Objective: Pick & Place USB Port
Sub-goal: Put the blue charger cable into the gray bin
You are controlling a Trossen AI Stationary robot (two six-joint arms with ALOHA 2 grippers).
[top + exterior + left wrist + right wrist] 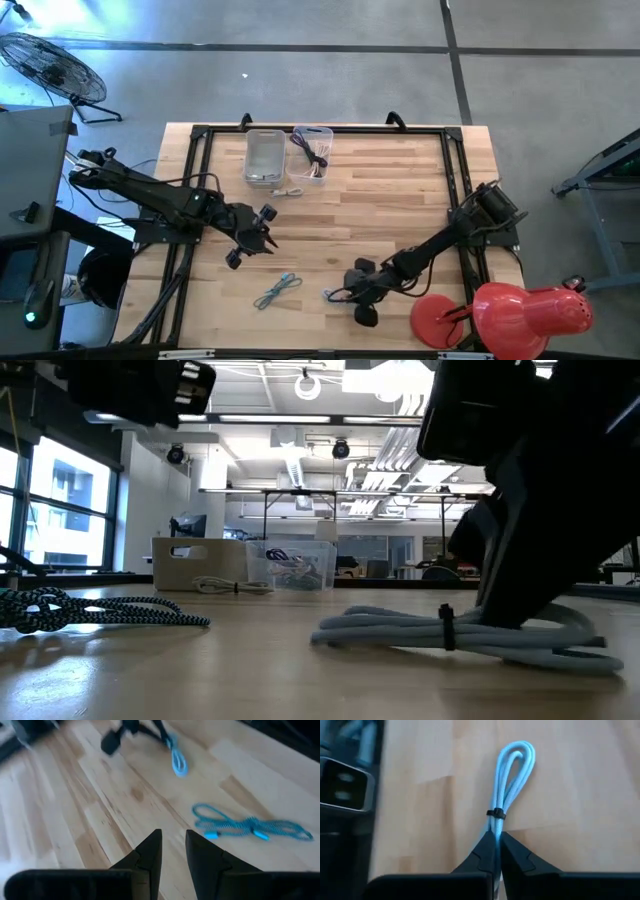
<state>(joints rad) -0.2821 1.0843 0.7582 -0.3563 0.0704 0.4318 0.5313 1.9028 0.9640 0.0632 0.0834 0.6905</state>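
Note:
A pale grey-white cable bundle (514, 767), bound by a black tie (496, 813), lies on the table near its near edge (335, 295) (450, 630). My right gripper (497, 839) (352, 290) is shut on it just behind the tie. A blue-black braided cable (250, 826) (278, 290) (80, 610) lies flat to the left of the bundle. My left gripper (173, 851) (262, 240) hovers above bare wood at mid-table, its fingers narrowly open and touching nothing. My right gripper pinches the pale bundle's strands just behind the black tie (492, 822), between the two fingertips. The fingers come slanting down from the table's right and lie along the cable. The bundle's looped end (517, 750) points away from the fingers, and the bundle lies on the table (400, 632).
Two bins stand at the far edge: a grey tray (263, 157) and a clear tub (313, 150) holding cables. A white cable (290, 190) lies in front of them. A red lamp (510, 312) sits at the near right corner. Bare wood lies mid-table.

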